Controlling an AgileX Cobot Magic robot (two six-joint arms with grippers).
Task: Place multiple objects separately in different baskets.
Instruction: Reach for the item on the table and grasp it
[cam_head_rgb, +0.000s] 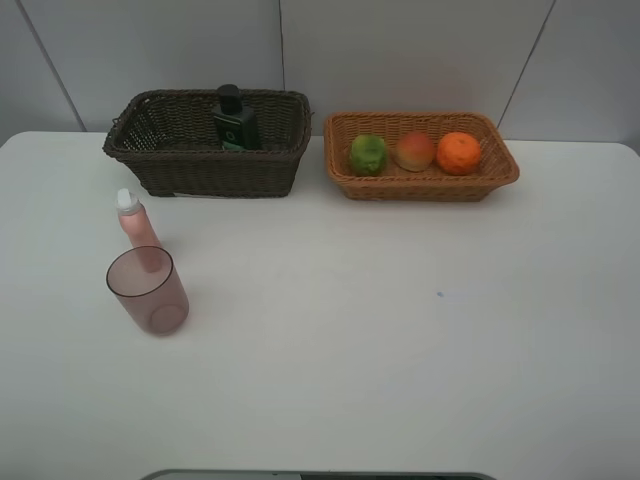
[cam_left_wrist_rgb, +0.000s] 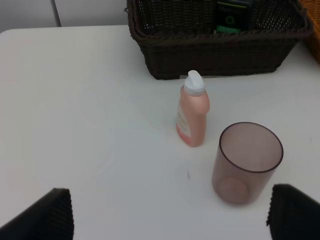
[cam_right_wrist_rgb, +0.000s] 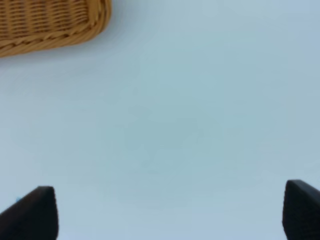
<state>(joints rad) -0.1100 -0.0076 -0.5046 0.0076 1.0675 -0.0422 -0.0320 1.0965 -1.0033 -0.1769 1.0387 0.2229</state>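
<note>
My left gripper (cam_left_wrist_rgb: 170, 215) has its jaws wide apart above the white table (cam_head_rgb: 400, 330). Beyond it stand the pink bottle (cam_left_wrist_rgb: 192, 117) and the translucent cup (cam_left_wrist_rgb: 246, 162), close together, short of the dark brown basket (cam_left_wrist_rgb: 215, 50) that holds the grey-black bottle (cam_left_wrist_rgb: 232, 17). My right gripper (cam_right_wrist_rgb: 167, 212), equally spread, sees only the tan basket (cam_right_wrist_rgb: 50, 25) corner. Only the high camera shows the lime (cam_head_rgb: 368, 154), apple (cam_head_rgb: 415, 151) and orange (cam_head_rgb: 459, 153) in it, upper right of frame. Bare tabletop fills the centre and lower right.
</note>
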